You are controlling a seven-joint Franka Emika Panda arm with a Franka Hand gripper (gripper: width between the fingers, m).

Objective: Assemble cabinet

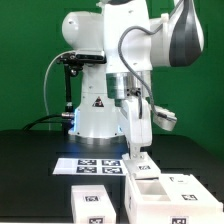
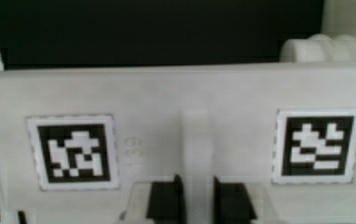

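Observation:
The cabinet (image 1: 152, 192) is a white open box of flat panels with black-and-white tags, at the front of the table toward the exterior view's right. My gripper (image 1: 139, 165) comes straight down onto its far-left upper edge. In the wrist view the cabinet's panel (image 2: 175, 110) fills the frame with two tags, and a thin upright white wall runs between my fingertips (image 2: 162, 203). My gripper (image 2: 196, 205) is shut on that wall. A loose white tagged block stands to the exterior view's left of the box.
The marker board (image 1: 98, 163) lies flat behind the parts, in front of the robot's base (image 1: 93, 118). Another white tagged part (image 1: 192, 186) sits against the cabinet on the exterior view's right. A black camera stand (image 1: 68, 85) rises at the back left.

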